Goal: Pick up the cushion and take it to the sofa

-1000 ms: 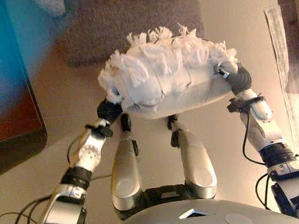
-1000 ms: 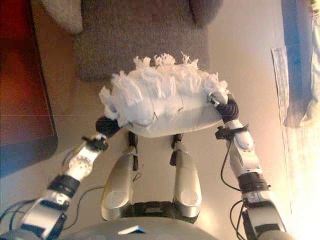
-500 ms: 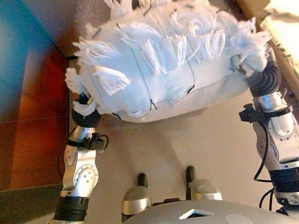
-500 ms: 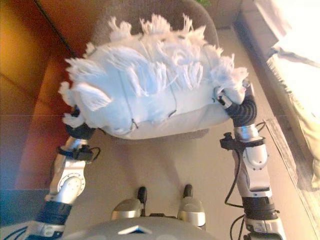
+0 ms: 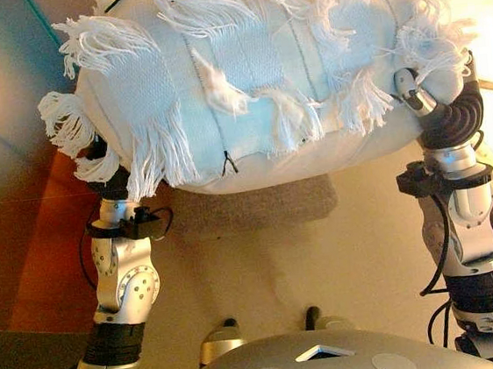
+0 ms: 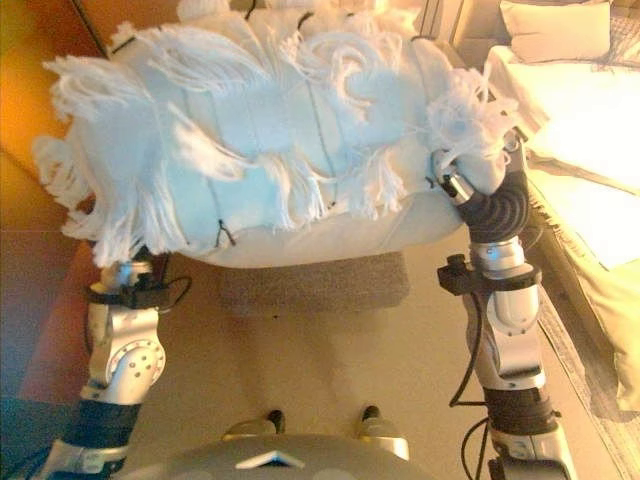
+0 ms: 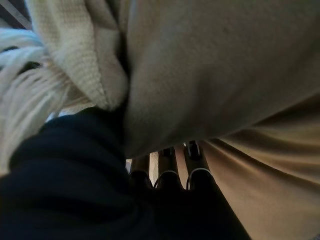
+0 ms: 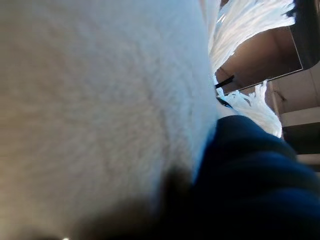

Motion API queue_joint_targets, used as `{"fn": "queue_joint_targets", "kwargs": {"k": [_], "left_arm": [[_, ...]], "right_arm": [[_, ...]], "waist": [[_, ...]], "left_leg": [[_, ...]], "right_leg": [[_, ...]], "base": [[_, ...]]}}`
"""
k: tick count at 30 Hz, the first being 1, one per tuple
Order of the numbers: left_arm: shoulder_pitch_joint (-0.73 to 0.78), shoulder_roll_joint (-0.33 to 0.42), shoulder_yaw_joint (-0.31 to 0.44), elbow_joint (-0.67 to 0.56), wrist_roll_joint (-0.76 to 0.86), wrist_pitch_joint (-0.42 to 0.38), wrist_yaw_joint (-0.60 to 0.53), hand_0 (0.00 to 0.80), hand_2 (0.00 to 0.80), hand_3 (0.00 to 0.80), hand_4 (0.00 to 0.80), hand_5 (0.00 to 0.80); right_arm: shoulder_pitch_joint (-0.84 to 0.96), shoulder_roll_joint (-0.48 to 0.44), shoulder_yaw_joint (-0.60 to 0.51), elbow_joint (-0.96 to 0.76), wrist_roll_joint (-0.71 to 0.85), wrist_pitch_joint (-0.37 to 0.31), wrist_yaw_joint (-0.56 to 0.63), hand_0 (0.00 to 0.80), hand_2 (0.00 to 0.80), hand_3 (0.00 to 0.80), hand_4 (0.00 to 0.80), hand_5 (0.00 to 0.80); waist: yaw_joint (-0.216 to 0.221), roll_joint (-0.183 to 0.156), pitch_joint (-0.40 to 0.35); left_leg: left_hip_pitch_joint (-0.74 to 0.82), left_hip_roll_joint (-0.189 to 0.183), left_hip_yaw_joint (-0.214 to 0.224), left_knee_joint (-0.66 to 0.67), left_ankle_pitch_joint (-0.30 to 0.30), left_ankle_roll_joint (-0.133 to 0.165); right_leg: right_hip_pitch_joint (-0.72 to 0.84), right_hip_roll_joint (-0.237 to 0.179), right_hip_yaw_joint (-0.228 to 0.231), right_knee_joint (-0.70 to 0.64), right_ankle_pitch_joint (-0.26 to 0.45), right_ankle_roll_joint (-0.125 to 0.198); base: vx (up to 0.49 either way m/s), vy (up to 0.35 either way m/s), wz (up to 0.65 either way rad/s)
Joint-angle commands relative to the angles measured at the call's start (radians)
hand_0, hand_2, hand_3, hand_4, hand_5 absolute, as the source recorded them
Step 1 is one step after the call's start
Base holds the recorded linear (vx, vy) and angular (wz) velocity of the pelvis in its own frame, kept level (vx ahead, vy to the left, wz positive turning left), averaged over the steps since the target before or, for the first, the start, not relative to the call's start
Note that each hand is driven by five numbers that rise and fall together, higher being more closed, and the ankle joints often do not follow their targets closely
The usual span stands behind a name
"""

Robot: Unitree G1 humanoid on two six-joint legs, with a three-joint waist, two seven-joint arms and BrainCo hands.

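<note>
The white fringed cushion (image 5: 262,77) is held up off the floor between both hands, filling the upper part of the head views. The left hand (image 7: 170,172) presses against its left end from below, straight fingers lying flat against the fabric. The right hand (image 5: 437,111) is pushed into the cushion's right end; whether its fingers are spread or curled cannot be told. A grey-brown upholstered chair stands on the floor beneath.

Woven, tasselled cloth cushion (image 5: 252,69)
</note>
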Motion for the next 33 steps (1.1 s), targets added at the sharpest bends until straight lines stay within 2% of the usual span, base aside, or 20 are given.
{"fn": "queue_joint_targets", "kwargs": {"k": [1,2,4,7,11,12,13,15,18,21,22,23,25,26,27,28,29,30,32,33], "left_arm": [[-0.103,0.002,-0.003,-0.108,0.064,-0.090,-0.044,0.800,0.800,0.800,0.800,0.800],[-0.099,-0.004,-0.003,-0.109,0.062,-0.091,-0.051,0.800,0.800,0.800,0.800,0.800],[-0.095,-0.012,0.004,-0.107,0.062,-0.090,-0.063,0.800,0.800,0.800,0.800,0.800],[-0.094,-0.008,0.005,-0.107,0.053,-0.101,-0.053,0.800,0.800,0.800,0.800,0.800],[-0.107,-0.010,-0.023,-0.094,0.076,-0.117,-0.015,0.800,0.800,0.800,0.800,0.800],[-0.106,-0.010,-0.025,-0.094,0.077,-0.116,-0.011,0.800,0.800,0.800,0.800,0.800],[-0.095,-0.016,-0.022,-0.095,0.073,-0.113,-0.010,0.800,0.800,0.800,0.800,0.800],[-0.066,-0.024,-0.009,-0.100,0.062,-0.107,-0.026,0.800,0.800,0.800,0.800,0.800],[-0.035,-0.028,0.007,-0.106,0.056,-0.099,-0.041,0.800,0.800,0.800,0.800,0.800],[-0.024,-0.027,0.017,-0.106,0.049,-0.104,-0.052,0.800,0.800,0.800,0.800,0.800],[-0.025,-0.024,0.021,-0.109,0.047,-0.109,-0.057,0.800,0.800,0.800,0.800,0.800],[-0.028,-0.019,0.025,-0.111,0.045,-0.112,-0.056,0.800,0.800,0.800,0.800,0.800],[-0.030,-0.004,0.029,-0.119,0.055,-0.098,-0.013,0.800,0.800,0.800,0.800,0.800],[-0.034,-0.001,0.033,-0.117,0.049,-0.084,-0.007,0.800,0.800,0.800,0.800,0.800],[-0.038,-0.001,0.035,-0.115,0.046,-0.075,-0.013,0.800,0.800,0.800,0.800,0.800],[-0.039,0.001,0.035,-0.118,0.062,-0.067,-0.024,0.800,0.800,0.800,0.800,0.800],[-0.040,0.012,0.031,-0.124,0.074,-0.064,-0.019,0.800,0.800,0.800,0.800,0.800],[-0.042,0.022,0.027,-0.127,0.082,-0.065,-0.011,0.800,0.800,0.800,0.800,0.800],[-0.067,0.045,0.012,-0.112,0.089,-0.071,0.008,0.800,0.800,0.800,0.800,0.800],[-0.079,0.058,0.010,-0.103,0.078,-0.071,0.002,0.800,0.800,0.800,0.800,0.800]], "right_arm": [[-0.118,-0.010,0.052,-0.103,0.048,-0.081,0.046,0.800,0.800,0.800,0.800,0.800],[-0.116,-0.007,0.059,-0.100,0.034,-0.086,0.045,0.800,0.800,0.800,0.800,0.800],[-0.116,-0.004,0.069,-0.100,0.014,-0.083,0.039,0.800,0.800,0.800,0.800,0.800],[-0.147,0.001,0.098,-0.102,-0.002,-0.059,0.023,0.800,0.800,0.800,0.800,0.800],[-0.180,0.009,0.141,-0.084,-0.024,-0.039,-0.003,0.800,0.800,0.800,0.800,0.800],[-0.179,0.010,0.142,-0.083,-0.023,-0.036,-0.001,0.800,0.800,0.800,0.800,0.800],[-0.171,0.013,0.149,-0.086,-0.022,-0.022,0.007,0.800,0.800,0.800,0.800,0.800],[-0.154,0.015,0.152,-0.092,-0.014,-0.007,0.023,0.800,0.800,0.800,0.800,0.800],[-0.126,0.010,0.151,-0.098,0.006,-0.004,0.043,0.800,0.800,0.800,0.800,0.800],[-0.116,-0.007,0.142,-0.103,0.046,-0.004,0.058,0.800,0.800,0.800,0.800,0.800],[-0.122,-0.016,0.142,-0.097,0.052,-0.011,0.056,0.800,0.800,0.800,0.800,0.800],[-0.125,-0.017,0.144,-0.091,0.051,-0.019,0.059,0.800,0.800,0.800,0.800,0.800],[-0.106,-0.014,0.137,-0.092,0.083,-0.019,0.070,0.800,0.800,0.800,0.800,0.800],[-0.089,-0.014,0.124,-0.100,0.107,-0.008,0.076,0.800,0.800,0.800,0.800,0.800],[-0.075,-0.013,0.115,-0.104,0.114,-0.003,0.075,0.800,0.800,0.800,0.800,0.800],[-0.055,-0.007,0.107,-0.104,0.112,-0.012,0.079,0.800,0.800,0.800,0.800,0.800],[-0.040,-0.007,0.104,-0.110,0.110,-0.025,0.081,0.800,0.800,0.800,0.800,0.800],[-0.033,-0.006,0.107,-0.114,0.107,-0.037,0.081,0.800,0.800,0.800,0.800,0.800],[-0.034,0.003,0.118,-0.118,0.092,-0.056,0.066,0.800,0.800,0.800,0.800,0.800],[-0.037,0.008,0.120,-0.118,0.080,-0.060,0.055,0.800,0.800,0.800,0.800,0.800]], "waist": [[0.031,-0.060,0.043],[0.035,-0.066,0.066],[0.039,-0.061,0.086],[0.068,-0.020,0.100],[0.115,0.022,0.102],[0.119,0.020,0.104],[0.138,0.034,0.100],[0.159,0.053,0.099],[0.175,0.064,0.096],[0.185,0.058,0.092],[0.190,0.052,0.087],[0.190,0.049,0.077],[0.187,0.029,0.052],[0.188,0.014,0.036],[0.191,0.003,0.023],[0.201,0.000,0.001],[0.195,-0.013,-0.004],[0.188,-0.015,-0.006],[0.168,-0.006,0.001],[0.165,-0.014,0.006]], "left_leg": [[-0.126,-0.036,0.039,0.361,-0.105,0.026],[-0.171,-0.040,0.050,0.447,-0.092,0.028],[-0.217,-0.046,0.060,0.487,-0.082,0.033],[-0.245,-0.066,0.020,0.350,-0.026,0.033],[-0.292,-0.021,-0.003,0.140,0.139,0.000],[-0.290,-0.022,-0.005,0.122,0.153,-0.002],[-0.312,-0.004,-0.039,0.079,0.193,-0.013],[-0.326,0.035,-0.073,0.043,0.225,-0.025],[-0.342,0.088,-0.108,0.009,0.223,-0.043],[-0.359,0.113,-0.137,0.014,0.225,-0.062],[-0.364,0.123,-0.136,0.017,0.209,-0.064],[-0.358,0.126,-0.106,0.024,0.203,-0.064],[-0.362,0.095,-0.070,0.096,0.180,-0.043],[-0.370,0.071,-0.055,0.135,0.155,-0.018],[-0.379,0.053,-0.040,0.162,0.133,0.003],[-0.384,0.039,-0.031,0.176,0.119,0.026],[-0.378,0.013,-0.033,0.186,0.102,0.037],[-0.370,0.001,-0.033,0.190,0.089,0.050],[-0.342,-0.018,-0.044,0.186,0.069,0.079],[-0.336,-0.038,-0.043,0.185,0.067,0.084]], "right_leg": [[0.027,0.011,-0.007,0.125,-0.117,-0.051],[0.026,0.008,-0.007,0.142,-0.117,-0.061],[0.028,0.014,0.000,0.166,-0.129,-0.065],[0.044,0.048,0.031,0.199,-0.178,-0.057],[0.136,0.082,0.076,0.189,-0.245,-0.061],[0.146,0.080,0.081,0.192,-0.255,-0.061],[0.177,0.087,0.106,0.216,-0.291,-0.065],[0.195,0.093,0.138,0.264,-0.332,-0.067],[0.217,0.075,0.161,0.344,-0.409,-0.058],[0.255,0.025,0.173,0.403,-0.472,-0.032],[0.271,-0.013,0.167,0.411,-0.469,-0.008],[0.289,-0.048,0.148,0.422,-0.452,0.017],[0.315,-0.107,0.127,0.455,-0.343,0.072],[0.329,-0.129,0.117,0.477,-0.282,0.093],[0.335,-0.150,0.109,0.506,-0.217,0.099],[0.319,-0.162,0.116,0.539,-0.101,0.097],[0.301,-0.172,0.116,0.581,-0.077,0.095],[0.270,-0.162,0.130,0.616,-0.054,0.091],[0.164,-0.081,0.155,0.632,-0.059,0.069],[0.141,-0.062,0.132,0.587,-0.073,0.063]], "base": [[-0.036,-0.122,-0.18],[-0.023,-0.096,-0.23],[0.041,-0.029,-0.20],[0.222,0.056,0.01],[0.405,0.093,-0.57],[0.552,0.136,0.00],[0.590,0.152,0.09],[0.660,0.211,0.04],[0.680,0.245,-0.21],[0.643,0.314,-0.36],[0.735,0.421,-0.70],[0.612,0.420,-0.85],[0.538,0.392,-0.77],[0.521,0.357,-0.36],[0.514,0.352,-0.14],[0.483,0.291,-0.02],[0.448,0.245,-0.02],[0.432,0.192,0.10],[0.405,0.172,0.36],[0.384,0.066,0.21]]}}
